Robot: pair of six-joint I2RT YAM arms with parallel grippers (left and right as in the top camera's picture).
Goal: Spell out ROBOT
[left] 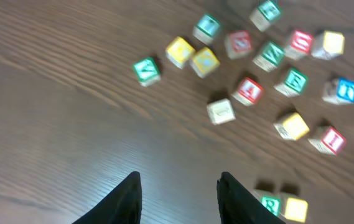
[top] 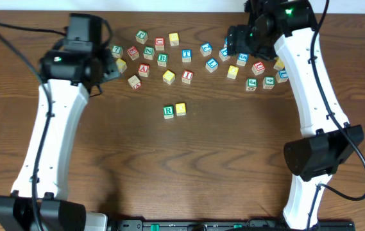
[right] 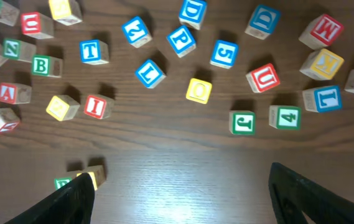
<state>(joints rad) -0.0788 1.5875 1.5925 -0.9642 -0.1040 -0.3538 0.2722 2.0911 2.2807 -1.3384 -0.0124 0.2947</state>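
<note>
Left gripper (left: 178, 180) — empty; R cube (left: 270, 204) half cropped

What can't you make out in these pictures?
- Overhead: the letter on the yellow cube beside the R cube is too small to read.
- Left wrist: blur smears many letters, and the bottom edge cuts that pair.
- Right wrist: one of the jaws covers most of the R cube.
</note>
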